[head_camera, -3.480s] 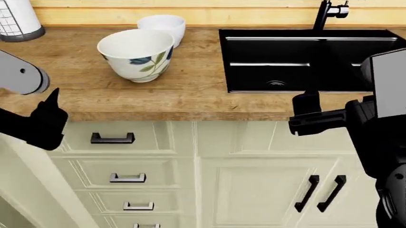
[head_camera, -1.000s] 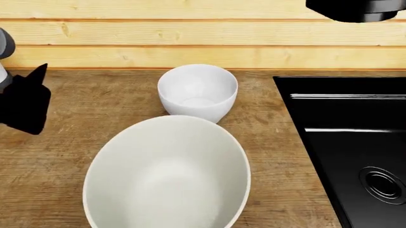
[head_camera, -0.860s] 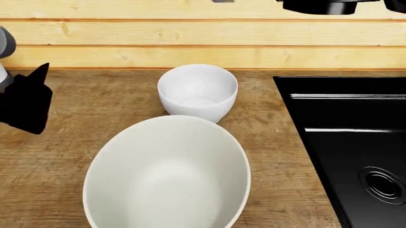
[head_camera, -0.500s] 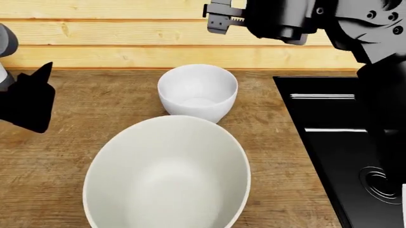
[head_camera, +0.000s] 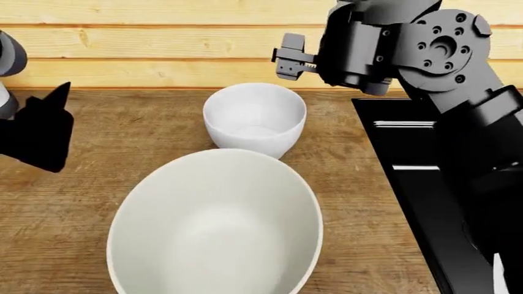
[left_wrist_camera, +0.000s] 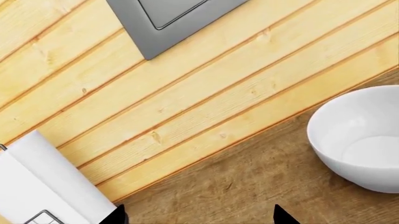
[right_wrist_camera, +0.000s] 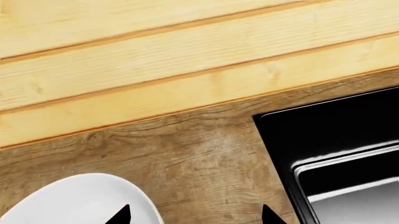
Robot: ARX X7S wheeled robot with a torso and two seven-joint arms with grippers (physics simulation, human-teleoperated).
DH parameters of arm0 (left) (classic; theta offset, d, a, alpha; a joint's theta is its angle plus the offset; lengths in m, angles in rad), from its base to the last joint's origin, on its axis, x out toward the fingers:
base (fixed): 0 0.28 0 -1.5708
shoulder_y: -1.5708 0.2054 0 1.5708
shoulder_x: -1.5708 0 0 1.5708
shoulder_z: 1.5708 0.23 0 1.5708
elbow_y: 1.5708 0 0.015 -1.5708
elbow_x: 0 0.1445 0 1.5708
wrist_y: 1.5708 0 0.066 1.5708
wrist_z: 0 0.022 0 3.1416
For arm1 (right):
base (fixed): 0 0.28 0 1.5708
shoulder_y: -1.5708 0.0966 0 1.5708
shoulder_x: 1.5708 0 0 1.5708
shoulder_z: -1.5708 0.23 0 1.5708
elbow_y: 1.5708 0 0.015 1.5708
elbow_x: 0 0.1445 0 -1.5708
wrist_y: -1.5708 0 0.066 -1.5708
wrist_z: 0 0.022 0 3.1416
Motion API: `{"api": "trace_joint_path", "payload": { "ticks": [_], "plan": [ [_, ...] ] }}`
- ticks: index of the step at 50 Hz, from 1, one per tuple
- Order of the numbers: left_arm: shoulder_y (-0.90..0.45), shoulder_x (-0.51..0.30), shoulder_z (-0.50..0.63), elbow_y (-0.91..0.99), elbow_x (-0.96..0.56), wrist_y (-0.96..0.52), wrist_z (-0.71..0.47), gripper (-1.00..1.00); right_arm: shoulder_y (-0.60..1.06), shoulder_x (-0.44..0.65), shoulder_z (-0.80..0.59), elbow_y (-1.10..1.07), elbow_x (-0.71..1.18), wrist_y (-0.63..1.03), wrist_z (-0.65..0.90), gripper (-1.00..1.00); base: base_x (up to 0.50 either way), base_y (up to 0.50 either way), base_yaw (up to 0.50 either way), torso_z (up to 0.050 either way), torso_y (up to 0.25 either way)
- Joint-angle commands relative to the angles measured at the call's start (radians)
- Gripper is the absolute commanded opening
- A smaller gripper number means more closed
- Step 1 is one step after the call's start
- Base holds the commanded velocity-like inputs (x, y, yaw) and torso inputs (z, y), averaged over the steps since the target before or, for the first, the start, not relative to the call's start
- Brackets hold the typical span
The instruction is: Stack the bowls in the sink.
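1. Left gripper (head_camera: 37, 131) at worktop's (head_camera: 106, 153) left edge, holding nothing, fingertips apart.
2. Cream bowl (head_camera: 217, 226) near front; white bowl (head_camera: 254, 118) just behind it, both on worktop.
3. Right gripper (head_camera: 288, 58) above white bowl's far rim, fingers spread, empty.
4. Sink (head_camera: 408, 159) far right, mostly behind right arm.

The smaller bowl (head_camera: 254, 118) is bright white and plain. The larger bowl (head_camera: 215, 228) is cream, unmarked inside. The sink (head_camera: 408, 147) is glossy black. The countertop (head_camera: 122, 147) is brown wood grain, the wall (head_camera: 163, 43) pale yellow horizontal planks.
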Motion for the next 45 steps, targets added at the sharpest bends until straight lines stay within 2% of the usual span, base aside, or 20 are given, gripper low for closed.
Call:
{"api": "trace_joint_path", "payload": {
  "ticks": [1,45],
  "plan": [
    [0.012,-0.002,-0.002,0.005,0.014,0.006,0.013,1.00,-0.037,-0.014,-0.024,0.027,-0.021,-0.005,-0.040,1.00,0.00,0.00,0.00,0.000,0.000],
    [0.025,-0.019,0.006,0.024,0.026,0.028,0.029,1.00,-0.103,-0.074,-0.093,0.098,-0.057,0.016,-0.155,1.00,0.00,0.00,0.00,0.000,0.000]
  ]
}}
